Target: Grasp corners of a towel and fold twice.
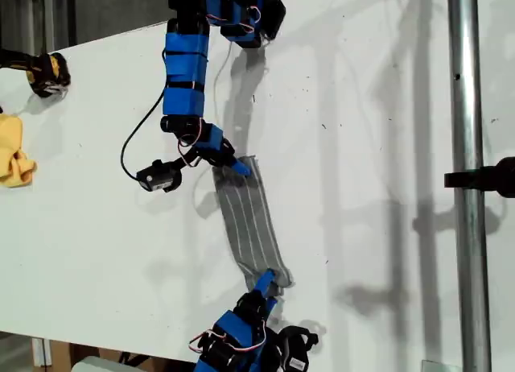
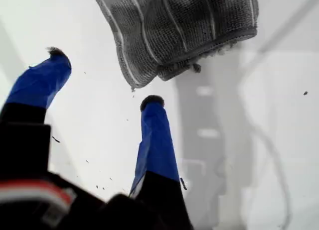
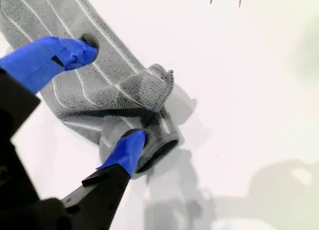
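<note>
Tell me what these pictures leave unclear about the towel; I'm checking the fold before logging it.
Towel layer count: too small in the exterior view; both wrist views cut it off at their edges.
Corners at the bunched end: lost in folds at my second tool, second wrist view.
Top end in the exterior view: partly covered by my first tool.
Yellow cloth: cut by the exterior view's left edge.

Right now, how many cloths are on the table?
2: the grey striped towel between my grippers mid-table, and a yellow cloth at the exterior view's left edge, partly cut off.
</note>
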Controlling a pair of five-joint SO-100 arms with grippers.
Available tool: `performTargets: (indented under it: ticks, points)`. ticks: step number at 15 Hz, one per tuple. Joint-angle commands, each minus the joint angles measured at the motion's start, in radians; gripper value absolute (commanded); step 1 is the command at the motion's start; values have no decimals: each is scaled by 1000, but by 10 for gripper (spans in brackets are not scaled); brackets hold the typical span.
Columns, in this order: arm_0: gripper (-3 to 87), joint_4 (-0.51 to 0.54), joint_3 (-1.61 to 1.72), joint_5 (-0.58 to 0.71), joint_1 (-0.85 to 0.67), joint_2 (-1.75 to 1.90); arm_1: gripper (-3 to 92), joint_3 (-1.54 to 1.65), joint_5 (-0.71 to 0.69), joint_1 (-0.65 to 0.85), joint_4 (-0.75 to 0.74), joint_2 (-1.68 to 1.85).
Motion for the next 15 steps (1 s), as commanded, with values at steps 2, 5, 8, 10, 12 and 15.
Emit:
performTargets:
  ticks: [2,5,8,10,12,15]
  points:
    - [320,173,-161,-12,34,32,332,86,37,35,18,299]
    - [307,262,-202,11,71,72,329,388,115,87,6,612]
    - [238,144,-141,252,6,255,329,657,193,104,11,956]
    - [216,38,48,354,-54,486,329,755,245,84,25,1074]
    - [206,-12,249,417,-124,764,329,848,291,64,23,1187]
    - [202,-49,433,506,-172,992,330,1015,382,31,11,1347]
